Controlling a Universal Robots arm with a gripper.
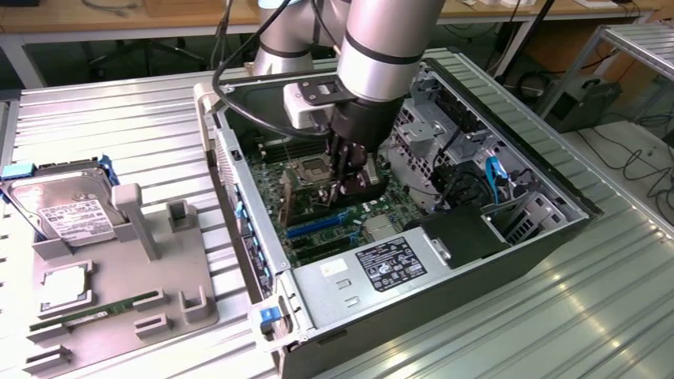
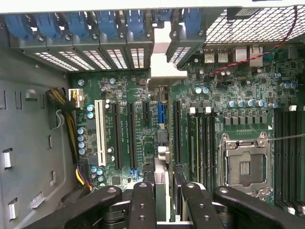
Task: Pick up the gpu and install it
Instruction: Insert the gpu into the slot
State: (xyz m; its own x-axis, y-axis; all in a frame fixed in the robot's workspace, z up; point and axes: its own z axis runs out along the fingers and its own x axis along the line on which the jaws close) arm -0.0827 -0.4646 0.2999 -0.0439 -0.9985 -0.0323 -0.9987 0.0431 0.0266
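Gripped the gpu edge-on in the claw, with the fingers pressed against its two faces, probably so the connector edge could point straight down at the board

Hung low inside the open case, over the middle of the motherboard, with the card's length in line with the long black expansion slots

Could not tell whether the card's lower edge had touched a slot or hovered just above one, as the card itself hid that spot

Lined up with the pale bracket end toward the row of blue-latched rear slot covers at the case's back wall, seemingly so the bracket could meet the one opening there

Left the white slot well to one side and the bare CPU socket to the other, both untouched

Showed further out, in the exterior view, the power supply at the case's near corner, and the case lying on its side on the ribbed metal table, likely so the board faced upward for the arm

Kept the grey parts tray beside the case on the exterior view's left, with the hard drive at its far edge, a processor chip below that and the green memory stick along its near edge
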